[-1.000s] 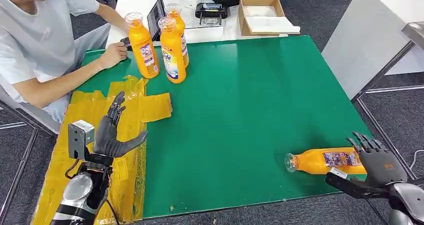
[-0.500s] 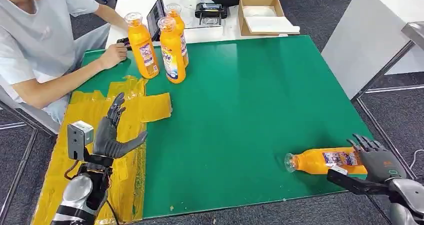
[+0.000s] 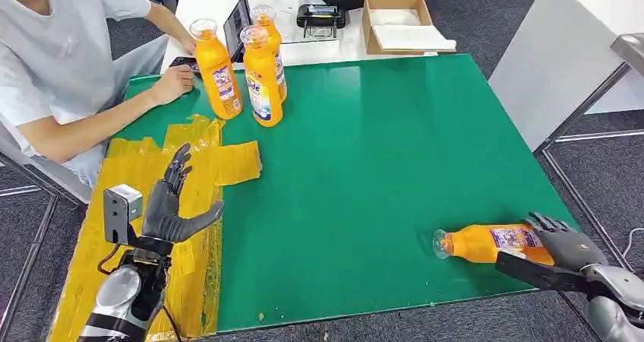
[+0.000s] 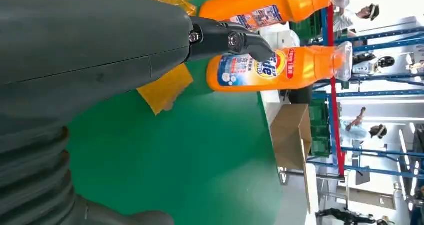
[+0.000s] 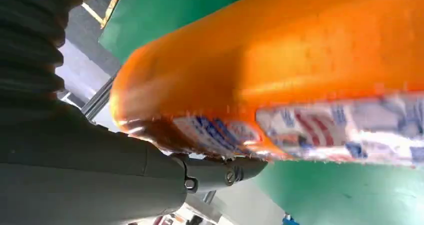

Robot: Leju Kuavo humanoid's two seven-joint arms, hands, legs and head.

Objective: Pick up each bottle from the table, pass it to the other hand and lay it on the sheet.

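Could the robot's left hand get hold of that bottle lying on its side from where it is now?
Probably not: the left hand hovers over the yellow sheet, with open green table between; the lying bottle is at the right hand.

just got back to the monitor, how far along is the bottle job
Nothing looks finished: the yellow sheet has no bottle on it. In hand: the right robot hand is at the base of the lying bottle, which rests on the green table; a firm grip cannot be confirmed. The left robot hand hovers open over the sheet. Left: this handover, plus three upright bottles.
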